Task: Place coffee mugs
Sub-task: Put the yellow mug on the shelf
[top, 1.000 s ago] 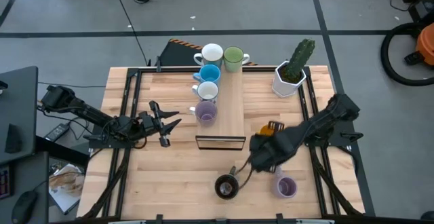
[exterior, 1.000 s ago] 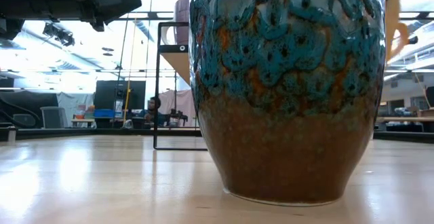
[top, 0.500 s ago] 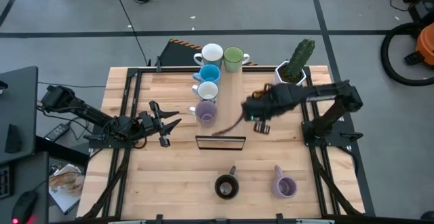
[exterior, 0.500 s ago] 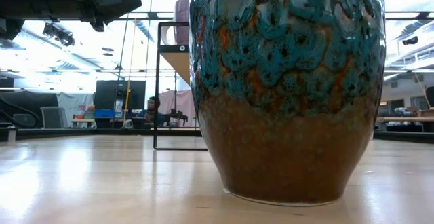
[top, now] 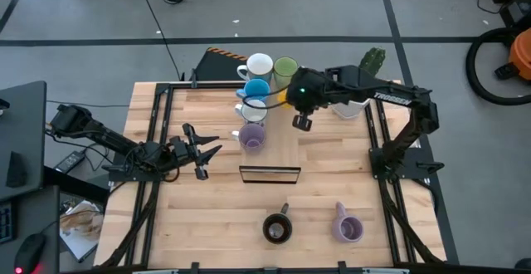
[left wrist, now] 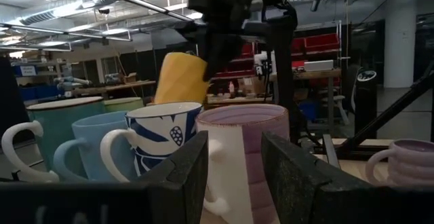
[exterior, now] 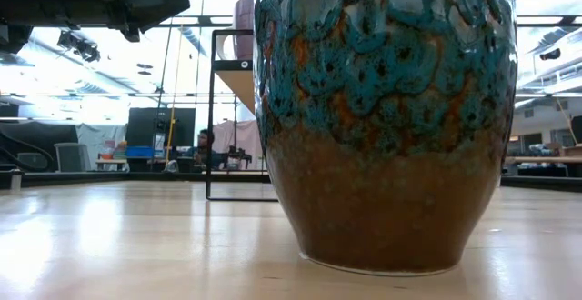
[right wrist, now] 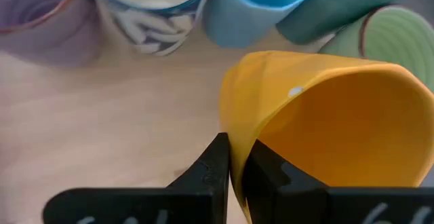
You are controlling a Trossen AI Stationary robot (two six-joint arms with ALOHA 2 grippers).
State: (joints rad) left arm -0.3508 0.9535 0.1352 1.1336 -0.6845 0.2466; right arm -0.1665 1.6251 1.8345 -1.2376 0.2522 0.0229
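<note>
My right gripper (top: 290, 100) hovers over the raised wooden shelf (top: 286, 141), shut on the orange mug (top: 280, 98), next to the row of mugs. On the shelf stand a white mug (top: 260, 65), a green mug (top: 285, 70), a blue mug (top: 256, 89), a white patterned mug (top: 253, 110) and a lavender mug (top: 251, 137). The dark brown mug (top: 276, 228) and a second lavender mug (top: 348, 227) stand on the table near its near edge. My left gripper (top: 207, 149) waits open at the table's left. My right gripper (right wrist: 234, 153) pinches the orange mug's wall at the rim (right wrist: 236, 139), one finger (right wrist: 217, 170) outside and the other finger (right wrist: 271, 176) inside. The mug is lifted clear above the shelf and tilted, its mouth (right wrist: 339, 136) toward the wrist camera.
A white hexagonal pot with a cactus (top: 372, 60) stands at the far right, partly behind my right arm. The shelf's black frame (top: 270, 172) faces the near side. In the low view the dark brown mug (exterior: 382, 127) blocks most of the picture.
My right gripper has carried the orange mug up from the table's near right area toward the far edge and slightly left, over the shelf beside the row of mugs. The mug stays in its hold, lifted clear. The other mugs stay put.
</note>
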